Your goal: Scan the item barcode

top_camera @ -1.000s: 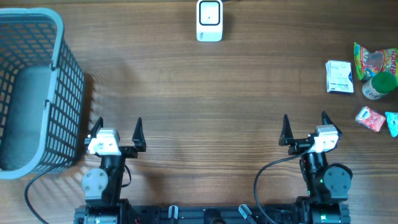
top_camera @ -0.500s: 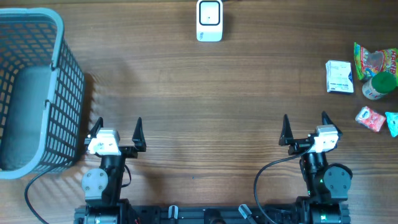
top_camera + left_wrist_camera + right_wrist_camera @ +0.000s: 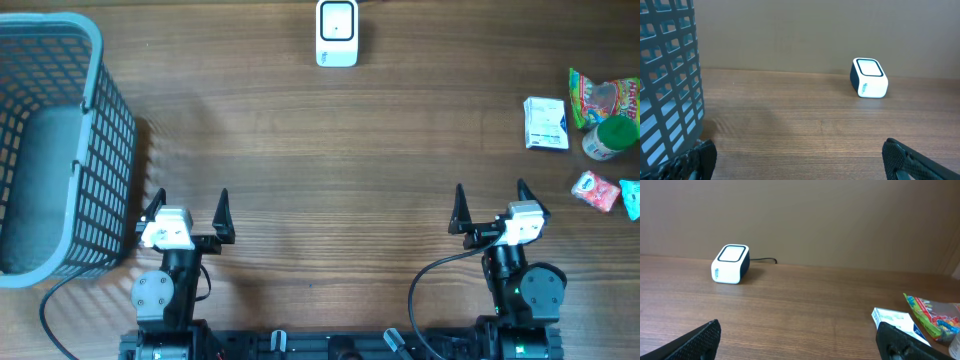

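Note:
A white barcode scanner (image 3: pixel 337 33) stands at the table's far edge, also seen in the left wrist view as the scanner (image 3: pixel 869 78) and in the right wrist view as the scanner (image 3: pixel 730 264). At the right edge lie the items: a white box (image 3: pixel 546 124), a green snack bag (image 3: pixel 603 97), a green-capped bottle (image 3: pixel 609 139), a pink packet (image 3: pixel 596 190). The box (image 3: pixel 893 319) and bag (image 3: pixel 935 315) show in the right wrist view. My left gripper (image 3: pixel 190 206) and right gripper (image 3: pixel 490 203) stand open and empty near the front edge.
A grey plastic basket (image 3: pixel 55 140) fills the left side, its wall (image 3: pixel 667 75) close to my left gripper. A teal packet (image 3: pixel 631 198) lies at the far right edge. Bare wood stretches between the grippers and the scanner.

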